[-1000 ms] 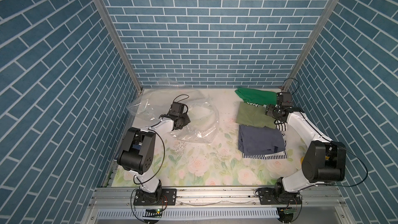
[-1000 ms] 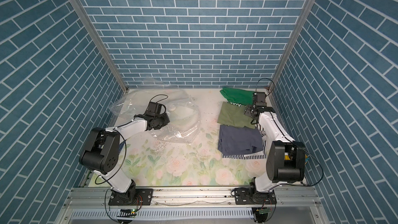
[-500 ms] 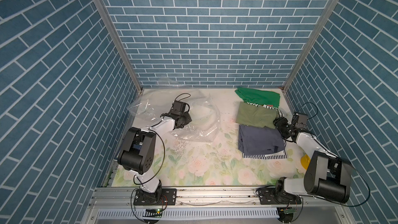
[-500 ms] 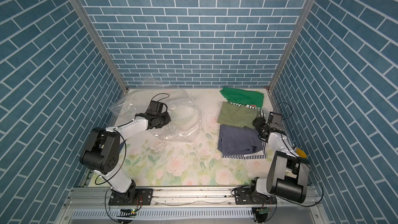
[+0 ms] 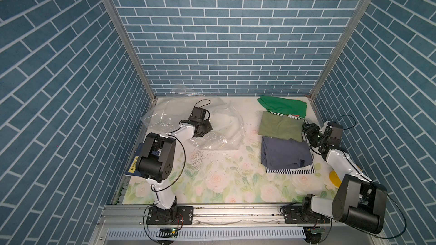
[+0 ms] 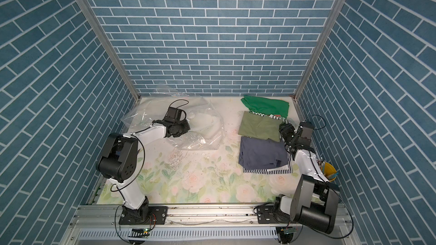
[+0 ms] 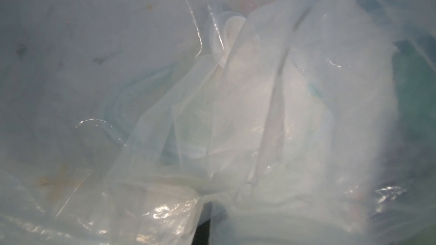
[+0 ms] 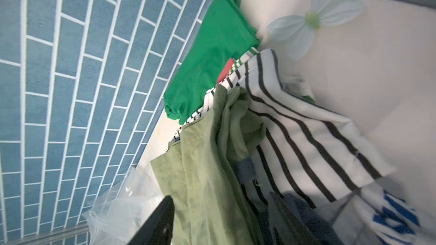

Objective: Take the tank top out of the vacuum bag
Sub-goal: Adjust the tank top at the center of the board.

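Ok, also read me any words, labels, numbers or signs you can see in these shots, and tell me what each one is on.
Nothing can be read clearly in any view.
On the left arm, a yellow sticker: dark marks, too small to read.
On the vacuum bag and the folded clothes: no print visible.

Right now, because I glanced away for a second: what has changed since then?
The right hand drew back from beside the green garment at the far end to the right edge of the olive garment. The left hand, the vacuum bag and the garments stayed put.
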Action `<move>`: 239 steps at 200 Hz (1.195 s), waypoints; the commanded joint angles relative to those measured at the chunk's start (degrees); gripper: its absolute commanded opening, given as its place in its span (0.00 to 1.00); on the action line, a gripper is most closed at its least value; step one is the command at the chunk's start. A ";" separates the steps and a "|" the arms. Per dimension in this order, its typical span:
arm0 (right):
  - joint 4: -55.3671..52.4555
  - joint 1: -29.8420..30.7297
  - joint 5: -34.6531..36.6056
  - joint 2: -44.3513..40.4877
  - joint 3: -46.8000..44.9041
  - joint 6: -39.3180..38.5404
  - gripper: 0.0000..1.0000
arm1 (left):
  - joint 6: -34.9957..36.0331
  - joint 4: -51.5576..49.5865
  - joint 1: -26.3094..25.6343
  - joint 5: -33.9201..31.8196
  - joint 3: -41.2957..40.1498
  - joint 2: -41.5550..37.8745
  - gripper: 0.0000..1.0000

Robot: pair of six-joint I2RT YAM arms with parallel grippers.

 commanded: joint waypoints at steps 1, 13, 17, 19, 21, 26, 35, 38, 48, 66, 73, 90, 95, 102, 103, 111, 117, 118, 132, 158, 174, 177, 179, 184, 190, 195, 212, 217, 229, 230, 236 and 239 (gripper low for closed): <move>1.05 -0.13 -6.80 3.81 1.13 -2.80 0.60 | 0.93 0.25 -0.19 -0.05 0.84 0.37 0.00; 1.52 -0.14 -7.40 5.44 0.97 -3.61 0.55 | 0.89 0.50 -0.19 -0.07 0.41 0.00 0.00; 1.65 -0.17 -7.70 6.12 1.07 -3.89 0.53 | 0.89 0.49 -0.19 -0.12 0.32 -0.07 0.00; 1.66 -0.21 -7.93 6.39 1.20 -4.06 0.51 | 0.90 0.44 -0.15 -0.13 0.25 -0.11 0.00; 1.67 -0.20 -8.07 6.74 1.37 -4.17 0.50 | 0.86 0.49 -0.11 -0.18 0.22 -0.25 0.00; 1.67 -0.16 -8.49 7.57 1.83 -4.55 0.44 | 0.85 0.47 -0.15 -0.33 0.03 -0.37 0.00; 1.67 -0.15 -8.76 8.61 2.51 -4.80 0.32 | 0.93 0.55 -0.19 -0.56 -0.21 -0.71 0.00; 1.73 -0.21 -8.64 8.88 2.78 -4.83 0.27 | 0.78 0.64 -0.13 -0.69 -0.34 -0.92 0.00; 1.44 -0.27 -7.58 9.31 3.60 -5.09 0.12 | 0.60 0.77 -0.11 -1.15 -0.81 -1.28 0.00; -0.68 -0.27 -4.70 9.63 5.67 -6.39 0.00 | 0.09 1.30 -0.09 -1.49 -1.77 -1.78 0.00; -1.26 -0.31 -3.90 9.74 6.54 -6.94 0.00 | -0.06 1.57 -0.10 -1.62 -2.19 -1.92 0.00; -2.52 -0.36 -2.67 10.41 8.74 -8.38 0.00 | -0.65 2.29 -0.15 -1.64 -3.00 -2.04 0.00; -2.96 -0.37 -2.38 10.59 9.46 -8.93 0.00 | -0.73 2.44 -0.19 -1.63 -3.05 -1.88 0.00; -3.46 -0.32 -1.96 10.72 10.44 -9.85 0.00 | -0.99 2.45 -0.12 -1.63 -3.09 -1.80 0.00; -3.53 -0.36 -1.89 10.77 10.60 -10.03 0.00 | -0.99 2.49 -0.16 -1.63 -3.11 -1.75 0.00; -4.75 -0.36 -0.99 10.97 11.98 -11.70 0.00 | -1.08 2.61 -0.12 -1.63 -3.03 -1.74 0.00; -6.03 -0.33 -0.23 11.23 12.90 -12.75 0.00 | -1.00 2.50 -0.16 -1.67 -2.88 -1.64 0.00; -6.31 -0.32 -0.01 11.33 13.02 -12.98 0.00 | -1.00 2.51 -0.18 -1.69 -2.88 -1.67 0.00; -9.22 -0.38 1.69 12.39 14.51 -15.37 0.00 | -1.19 2.53 -0.14 -2.07 -2.53 -1.51 0.00; -9.56 -0.10 2.12 16.21 13.01 -17.42 0.00 | -1.34 2.54 -0.19 -1.99 -1.48 -0.42 0.00; -8.66 0.11 2.59 17.72 11.25 -17.17 0.05 | -1.25 2.20 -0.19 -1.71 -0.44 0.42 0.00; -8.70 0.13 3.02 17.77 11.05 -17.08 0.07 | -1.19 2.25 -0.17 -1.72 -0.22 0.56 0.00; -8.75 0.13 3.32 17.76 10.97 -16.98 0.08 | -1.18 2.19 -0.16 -1.72 -0.23 0.58 0.00; -9.08 0.13 3.88 17.43 10.79 -16.98 0.14 | -1.23 2.15 -0.19 -1.75 0.09 0.71 0.00; -9.52 0.15 4.68 16.86 10.69 -16.98 0.23 | -1.25 2.17 -0.19 -1.82 0.40 0.76 0.00; -10.00 0.14 5.63 16.11 10.85 -16.98 0.32 | -1.16 2.01 -0.19 -1.85 0.61 0.84 0.00; -12.59 0.13 10.36 13.05 12.21 -16.89 0.65 | -0.89 1.62 -0.19 -2.10 1.09 0.91 0.00; -13.34 0.11 11.41 12.27 12.89 -16.97 0.71 | -0.81 1.52 -0.19 -2.26 1.29 0.98 0.00; -15.02 0.19 13.78 10.73 14.69 -17.15 0.75 | -0.69 1.28 -0.19 -2.67 1.51 1.10 0.00; -15.16 0.21 13.89 10.64 14.84 -17.15 0.75 | -0.66 1.29 -0.19 -2.72 1.56 1.06 0.00; -15.92 0.43 14.72 10.13 15.91 -17.35 0.75 | -0.71 1.12 -0.19 -2.92 1.64 1.16 0.00; -16.37 0.66 15.24 9.92 16.41 -17.60 0.75 | -0.70 1.16 -0.19 -2.98 1.73 1.19 0.00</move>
